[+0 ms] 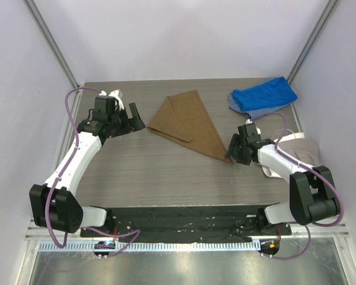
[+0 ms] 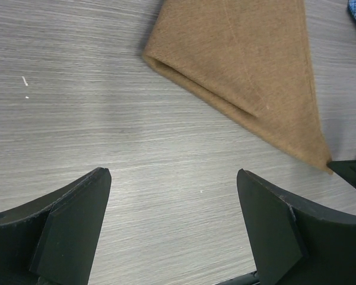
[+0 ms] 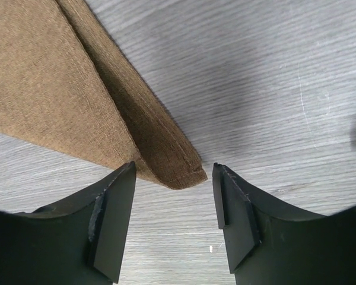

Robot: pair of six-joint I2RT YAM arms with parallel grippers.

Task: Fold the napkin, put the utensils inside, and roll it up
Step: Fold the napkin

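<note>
Right gripper (image 3: 173, 169), jaws apart, astride a napkin (image 3: 47, 77) corner (unclamped); left gripper (image 2: 173, 173) wide, empty, nearby

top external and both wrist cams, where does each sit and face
Top external: above and behind, looking down at the table; both arms show.
Left wrist: on the left gripper, facing table and napkin; open fingers show.
Right wrist: on the right gripper, facing the napkin's corner between its fingers.
Shared: all three see the napkin.
</note>
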